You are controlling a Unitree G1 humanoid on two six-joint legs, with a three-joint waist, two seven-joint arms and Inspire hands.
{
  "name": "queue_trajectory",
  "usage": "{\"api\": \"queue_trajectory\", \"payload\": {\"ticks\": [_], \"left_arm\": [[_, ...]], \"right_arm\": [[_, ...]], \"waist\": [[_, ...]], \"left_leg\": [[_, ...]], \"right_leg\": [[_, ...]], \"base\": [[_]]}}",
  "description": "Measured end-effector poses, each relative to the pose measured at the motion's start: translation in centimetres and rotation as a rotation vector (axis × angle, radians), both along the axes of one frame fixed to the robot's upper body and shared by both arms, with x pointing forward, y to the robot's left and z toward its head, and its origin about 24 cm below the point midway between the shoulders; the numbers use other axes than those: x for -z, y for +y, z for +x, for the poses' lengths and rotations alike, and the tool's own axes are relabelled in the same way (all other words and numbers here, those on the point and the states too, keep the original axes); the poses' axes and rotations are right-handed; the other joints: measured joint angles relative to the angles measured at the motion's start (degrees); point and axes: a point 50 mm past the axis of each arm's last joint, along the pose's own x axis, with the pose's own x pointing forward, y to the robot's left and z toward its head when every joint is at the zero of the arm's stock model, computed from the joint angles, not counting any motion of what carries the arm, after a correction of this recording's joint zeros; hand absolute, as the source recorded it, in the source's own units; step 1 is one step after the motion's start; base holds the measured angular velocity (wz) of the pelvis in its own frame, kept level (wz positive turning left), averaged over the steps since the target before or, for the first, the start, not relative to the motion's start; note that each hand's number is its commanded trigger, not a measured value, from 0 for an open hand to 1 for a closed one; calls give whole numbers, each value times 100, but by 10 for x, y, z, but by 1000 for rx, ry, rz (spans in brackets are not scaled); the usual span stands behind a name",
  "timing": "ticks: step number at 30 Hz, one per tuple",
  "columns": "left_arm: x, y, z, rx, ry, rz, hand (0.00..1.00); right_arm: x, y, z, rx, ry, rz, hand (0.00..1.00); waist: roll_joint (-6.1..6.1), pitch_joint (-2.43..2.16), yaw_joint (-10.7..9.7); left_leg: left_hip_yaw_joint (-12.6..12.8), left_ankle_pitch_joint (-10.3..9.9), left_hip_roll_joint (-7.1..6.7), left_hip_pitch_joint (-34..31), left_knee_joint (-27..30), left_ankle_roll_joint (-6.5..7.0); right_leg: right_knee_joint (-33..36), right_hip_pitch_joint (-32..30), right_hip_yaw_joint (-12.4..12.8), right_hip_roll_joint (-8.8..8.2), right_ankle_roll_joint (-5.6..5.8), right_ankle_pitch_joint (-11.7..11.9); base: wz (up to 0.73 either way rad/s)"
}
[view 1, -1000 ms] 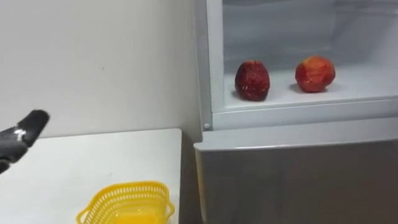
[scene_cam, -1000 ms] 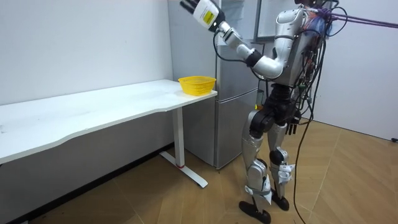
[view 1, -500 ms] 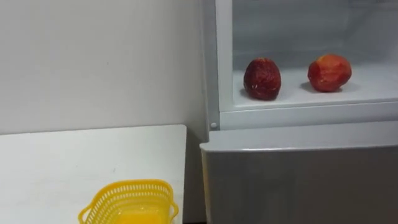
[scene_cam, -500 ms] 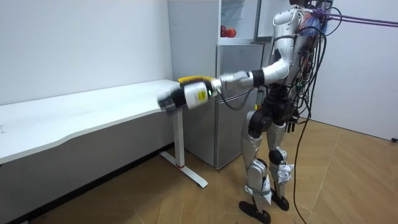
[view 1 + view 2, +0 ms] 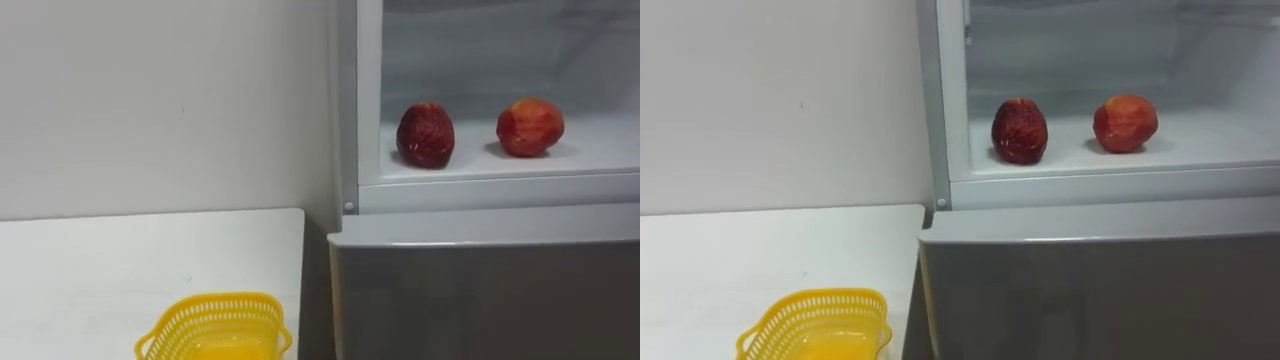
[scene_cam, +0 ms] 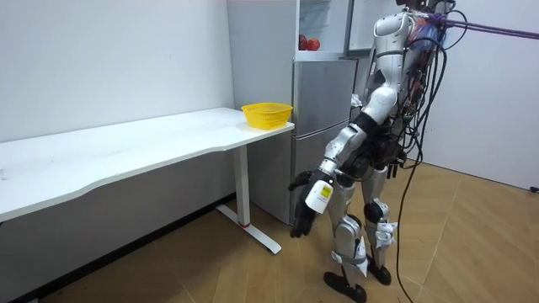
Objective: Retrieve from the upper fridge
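Fridge shelf bears apples (two); left hand hangs well below.

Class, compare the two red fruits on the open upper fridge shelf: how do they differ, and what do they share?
The left fruit is dark crimson; the right fruit is brighter, orange-red. The left fruit looks taller and egg-shaped, the right fruit rounder. Both rest apart on the same shelf.

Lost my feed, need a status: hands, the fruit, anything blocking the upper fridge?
Left hand open, empty, hangs low at its side. Dark apple and lighter apple sit on the upper fridge shelf, untouched. Nothing in the way.
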Motion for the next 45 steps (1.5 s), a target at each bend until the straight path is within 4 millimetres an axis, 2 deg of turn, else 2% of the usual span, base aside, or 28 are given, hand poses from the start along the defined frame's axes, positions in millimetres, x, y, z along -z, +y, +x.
{"api": "queue_trajectory", "payload": {"ticks": [3, 4, 7, 12, 16, 21, 32, 38, 42, 45], "left_arm": [[7, -9, -6, 72, 49, -51, 0], [10, -13, -11, 95, 78, -83, 0], [16, -25, -16, 197, 128, -159, 0], [23, -39, -16, 305, 119, -280, 0], [24, -43, -13, 330, 85, -343, 0], [25, -46, -11, 365, 60, -386, 0], [27, -50, -16, 568, 181, -408, 0], [26, -46, -11, 755, 266, -368, 0], [25, -43, -3, 899, 310, -317, 0], [24, -40, 4, 971, 327, -279, 0]], "right_arm": [[1, 1, 1, 6, 13, 18, 0], [1, 1, 2, 3, 22, 21, 0], [2, 5, 1, -14, 48, 24, 0], [3, 7, 3, -21, 57, 32, 0], [3, 7, 8, -21, 50, 33, 0], [3, 8, 6, -16, 68, 29, 0], [4, 10, 6, 24, 61, 13, 0], [4, 10, 11, 196, -22, -15, 0], [4, 9, 16, 390, -114, -20, 0], [4, 12, 26, 529, -218, 2, 0]], "waist": [[-20, -3, -62], [-45, -4, -124], [-122, 0, -139], [-203, 4, -204], [-204, 6, -286], [-204, 5, -287], [-202, 3, -326], [-183, 5, -401], [-178, 7, -460], [-183, 5, -593]], "left_leg": [[-3, 5, -12, 4, 3, 3], [-4, 7, -15, 12, 8, 5], [24, 3, -11, 22, 3, 7], [35, -1, -11, 19, -4, 11], [41, -1, -5, 23, -7, 10], [53, -1, -4, 27, -9, 9], [67, -4, -6, 28, -15, 2], [64, -6, -4, 33, -29, 1], [106, 2, 1, 24, -89, -6], [119, 5, -2, 22, -99, -8]], "right_leg": [[-87, 34, -18, -7, -3, -5], [-94, 54, -25, -8, 4, -9], [-82, 62, -4, -6, 7, -11], [-91, 62, 12, -6, 10, -11], [-102, 63, 26, 2, 10, -12], [-162, 70, 38, 11, 9, -12], [-162, 73, 43, 40, 10, -11], [-162, 68, 87, 40, 10, -11], [-166, -13, 174, 48, 9, -12], [-172, -28, 184, 51, 9, -10]], "base": [[1], [4], [-1], [0], [0], [0], [0], [-1], [-9], [-5]]}}
